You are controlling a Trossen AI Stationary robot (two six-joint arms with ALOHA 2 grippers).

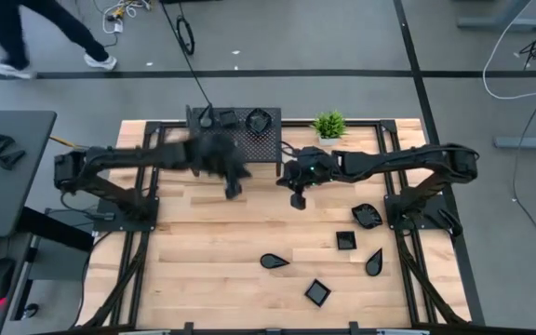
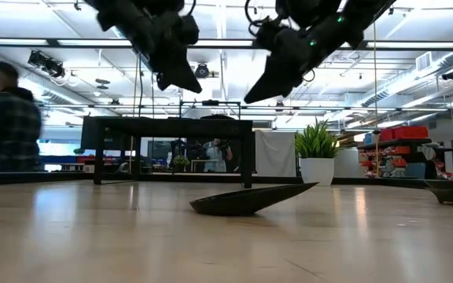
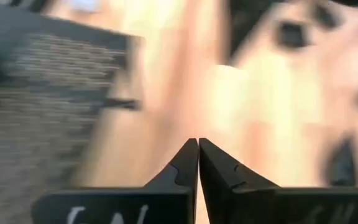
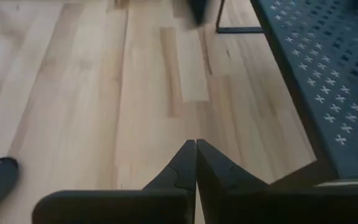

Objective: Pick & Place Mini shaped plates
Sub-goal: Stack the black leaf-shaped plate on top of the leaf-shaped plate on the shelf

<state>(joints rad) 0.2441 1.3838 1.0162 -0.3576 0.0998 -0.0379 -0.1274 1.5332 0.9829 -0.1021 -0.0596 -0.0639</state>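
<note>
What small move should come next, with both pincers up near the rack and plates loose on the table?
Probably swing the right pincer toward the nearest loose plate, the rounded dish, and open it on the way down. Both pincers are shut and empty: the left pincer hangs in front of the rack, which already carries a plate, while five plates lie on the table on the right arm's side.

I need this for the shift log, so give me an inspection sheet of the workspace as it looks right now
Surface: wooden table, mesh rack at the back of its left half.
Job's things: five plates loose on the right half; at least one on the mesh rack.
Clutter: potted plant beside the rack.
Grippers: left gripper and right gripper both shut, empty, raised above the table in front of the rack.
Cables: cables on the floor behind the table.
Surroundings: a person beyond the table.
</note>
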